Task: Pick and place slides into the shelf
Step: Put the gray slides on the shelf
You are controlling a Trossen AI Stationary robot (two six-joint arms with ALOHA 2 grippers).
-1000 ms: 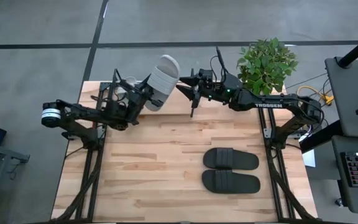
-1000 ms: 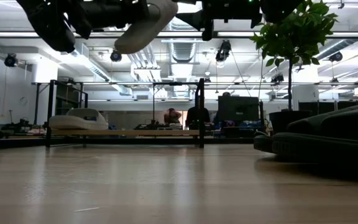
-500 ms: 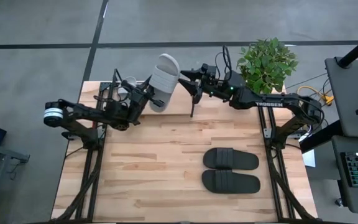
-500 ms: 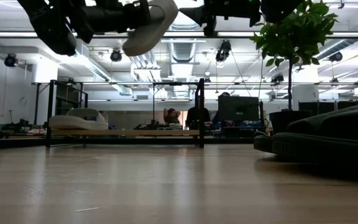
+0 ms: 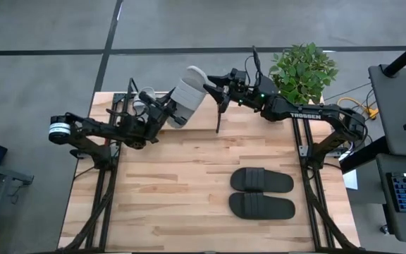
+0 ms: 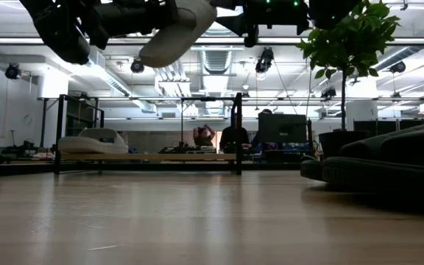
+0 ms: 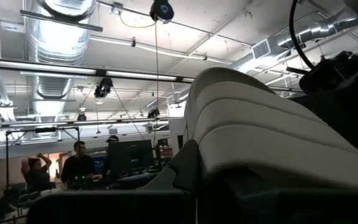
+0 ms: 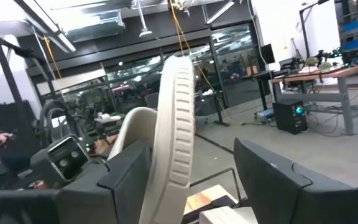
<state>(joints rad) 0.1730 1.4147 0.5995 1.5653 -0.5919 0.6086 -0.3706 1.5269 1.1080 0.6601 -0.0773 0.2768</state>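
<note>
My left gripper [image 5: 165, 111] is shut on a light grey-white slide [image 5: 186, 93], held high above the table's far part; it also shows in the low view [image 6: 174, 29]. My right gripper [image 5: 211, 87] is open, its two fingers on either side of that slide's free end, whose sole edge [image 8: 174, 124] stands between them. The shelf [image 6: 146, 156] stands at the far edge with the other light slide [image 6: 94, 140] on its board. Two black slides [image 5: 261, 180] [image 5: 261, 206] lie sole down on the near right table. My left gripper holds the light slide by its end nearest the left arm [image 5: 174, 117], coming level from the table's left. One dark finger [image 7: 188, 169] lies beside the ribbed strap [image 7: 260, 140]; the slide hides the other. The slide is lifted clear and tilted. Whether my right gripper touches the slide, I cannot tell.
A potted plant [image 5: 302, 70] stands at the far right corner, close behind my right arm. The shelf's black upright [image 5: 218, 118] rises under the two grippers. The bare wood table top [image 5: 161, 190] spreads across the near left. People show in the room beyond [image 6: 205, 137].
My left gripper has turned the light slide, so its free end has swung toward the table's right, in between my right gripper's fingers. My right gripper has shifted slightly toward the far edge and stayed open.
</note>
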